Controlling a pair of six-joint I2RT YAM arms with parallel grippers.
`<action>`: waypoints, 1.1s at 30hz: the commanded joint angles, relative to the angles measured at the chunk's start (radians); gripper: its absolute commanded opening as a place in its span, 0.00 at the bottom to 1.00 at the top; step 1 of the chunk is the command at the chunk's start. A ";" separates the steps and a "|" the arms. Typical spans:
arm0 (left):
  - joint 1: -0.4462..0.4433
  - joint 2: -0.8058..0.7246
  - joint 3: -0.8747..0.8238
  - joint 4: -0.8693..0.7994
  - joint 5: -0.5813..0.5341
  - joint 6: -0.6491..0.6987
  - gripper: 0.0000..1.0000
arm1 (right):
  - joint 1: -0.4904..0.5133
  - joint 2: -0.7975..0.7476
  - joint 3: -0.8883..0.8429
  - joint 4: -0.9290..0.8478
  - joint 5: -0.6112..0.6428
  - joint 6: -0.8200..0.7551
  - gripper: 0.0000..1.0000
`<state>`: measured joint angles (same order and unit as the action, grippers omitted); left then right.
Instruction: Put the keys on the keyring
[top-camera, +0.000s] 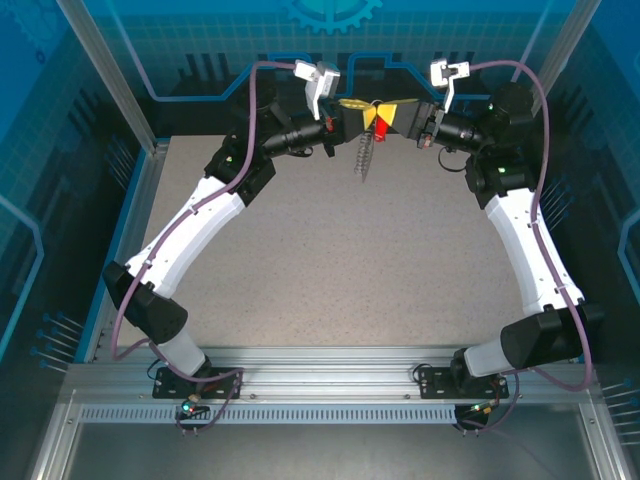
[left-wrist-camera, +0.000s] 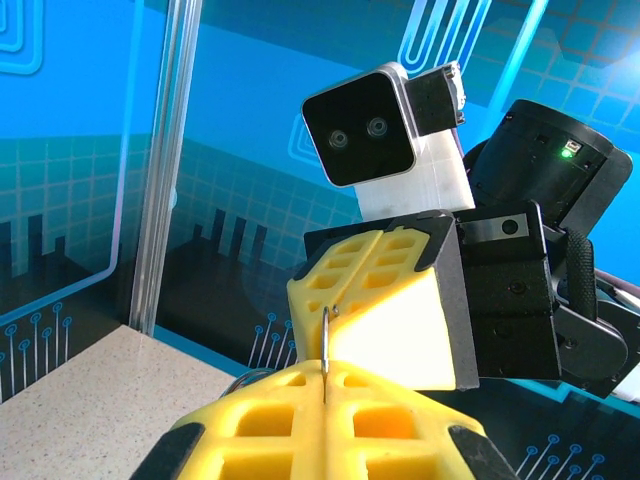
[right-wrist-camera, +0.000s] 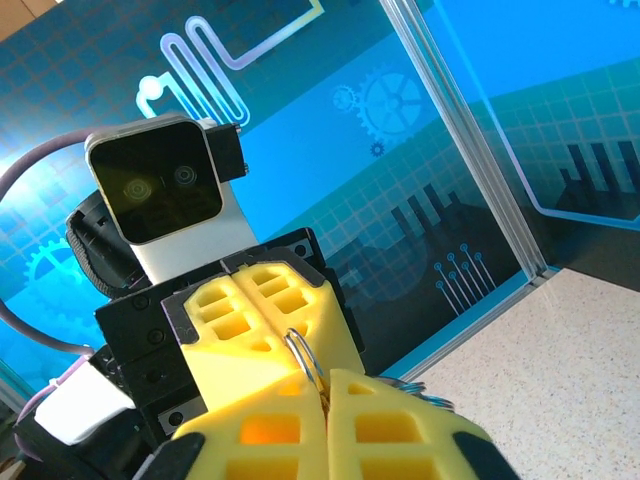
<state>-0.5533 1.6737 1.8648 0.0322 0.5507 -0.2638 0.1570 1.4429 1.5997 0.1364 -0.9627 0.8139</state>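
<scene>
Both arms up at the far end of the speckled beige tabletop (top-camera: 330, 260), tips meeting nose to nose in mid-air, well above the surface

Left gripper (top-camera: 360, 113): yellow foam-block fingers (left-wrist-camera: 260, 420) pressed together. In the left wrist view a thin silver wire ring (left-wrist-camera: 325, 345) stands up out of the seam at left gripper (left-wrist-camera: 323, 385), so it's pinching that wire

Right gripper (top-camera: 392, 113): yellow fingers (right-wrist-camera: 400, 430) also pressed together. In the right wrist view the same kind of wire loop (right-wrist-camera: 303, 355) comes out of the seam at right gripper (right-wrist-camera: 325, 400) and runs to the opposing tip. Looks pinched there too, though how firmly I can't tell

Opposing tips are touching or just about: right gripper (left-wrist-camera: 325, 300) sits just above the left's pads, left gripper (right-wrist-camera: 285, 335) just above the right's

Dark grey oval carabiner-style keyring (top-camera: 365, 155) hangs down from the meeting point, clear of the table, its row of small silver rings visible along it. A few of those rings (right-wrist-camera: 425, 392) poke out beside the right pads

Small key with bright red plastic head (top-camera: 381, 128) sits just under the joined tips, right beside the top of the keyring. Blade too small to make out, and I can't tell if it's threaded on a ring

White wrist cameras with dark faces (left-wrist-camera: 365, 130) (right-wrist-camera: 160, 185) face each other
</scene>
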 joint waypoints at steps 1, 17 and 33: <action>-0.012 -0.020 0.010 0.040 0.025 -0.009 0.00 | 0.012 -0.007 0.031 0.009 -0.008 0.000 0.00; 0.023 -0.062 0.032 -0.093 -0.067 0.050 0.32 | -0.011 -0.050 0.005 -0.181 0.082 -0.136 0.00; 0.106 -0.011 0.186 -0.430 0.132 0.150 0.62 | 0.013 0.027 0.207 -0.698 0.036 -0.575 0.00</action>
<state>-0.4572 1.6329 1.9949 -0.2943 0.6018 -0.1558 0.1570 1.4544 1.7603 -0.4400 -0.8860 0.3519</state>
